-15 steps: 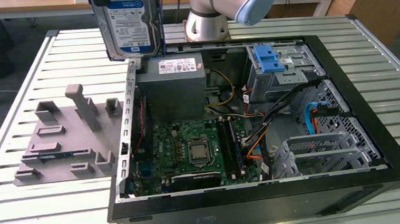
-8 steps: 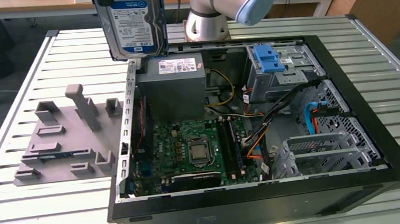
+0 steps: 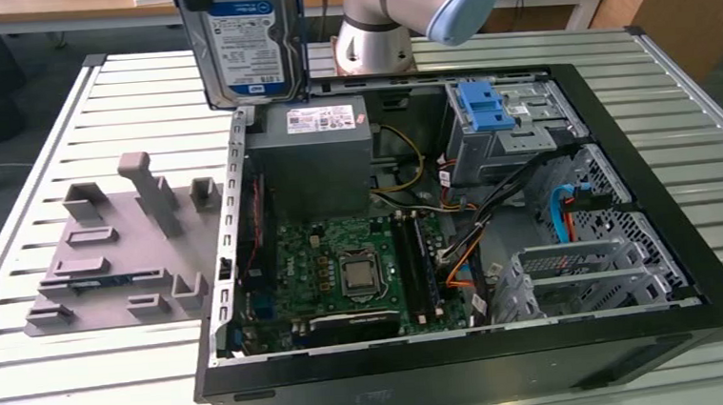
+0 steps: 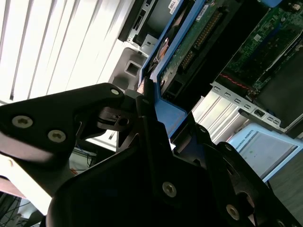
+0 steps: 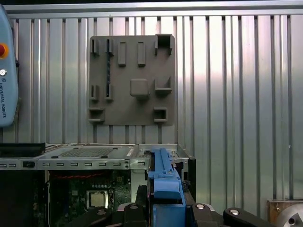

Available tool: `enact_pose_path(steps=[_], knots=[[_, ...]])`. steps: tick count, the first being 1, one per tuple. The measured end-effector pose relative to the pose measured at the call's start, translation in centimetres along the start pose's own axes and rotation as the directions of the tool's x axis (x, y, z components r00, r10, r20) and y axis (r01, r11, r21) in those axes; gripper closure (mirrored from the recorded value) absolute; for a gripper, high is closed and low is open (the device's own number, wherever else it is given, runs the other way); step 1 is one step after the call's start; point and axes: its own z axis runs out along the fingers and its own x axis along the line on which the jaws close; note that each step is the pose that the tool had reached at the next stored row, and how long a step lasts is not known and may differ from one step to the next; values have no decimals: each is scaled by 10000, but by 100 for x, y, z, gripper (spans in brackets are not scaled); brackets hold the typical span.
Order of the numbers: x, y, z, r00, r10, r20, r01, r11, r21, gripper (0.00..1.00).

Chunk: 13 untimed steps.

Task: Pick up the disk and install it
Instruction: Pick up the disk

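**Exterior view: disk held in the air over the case, not yet installed**

- Disk (image 3: 252, 43) upright, label side to the camera, clear of everything under it. It hangs over the case (image 3: 475, 366) at the corner by the power supply (image 3: 314, 158), toward the worktop (image 3: 94, 374) edge where the arm (image 3: 412, 8) stands.
- Gripper (image 4: 149, 101) clenched on the disk. In the second wrist view its fingers (image 4: 142, 106) press against the blue carrier frame, and the disk's green circuit side (image 4: 189, 42) runs away from them. In the first wrist view the blue frame (image 5: 163, 175) shows edge-on between the black fingers.
- Case lies open side up, taking the worktop from the middle to the exterior view's right edge. Inside: motherboard (image 3: 340, 261) below the power supply, a blue latch (image 3: 485, 108) on the bay at the corner nearer the arm, and a metal drive cage (image 3: 571, 274) along the exterior view's right wall.
- Grey plate (image 3: 110, 258) with raised holders lies flat on the worktop, beside the case on the exterior view's left. It is seen from above in the first wrist view (image 5: 132, 80).
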Motion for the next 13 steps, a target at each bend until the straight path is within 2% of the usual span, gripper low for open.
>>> enact_pose_path(steps=[13], knots=[[9, -113, 0, 10000, -1, 0, 1, 10000, 0, 64]])
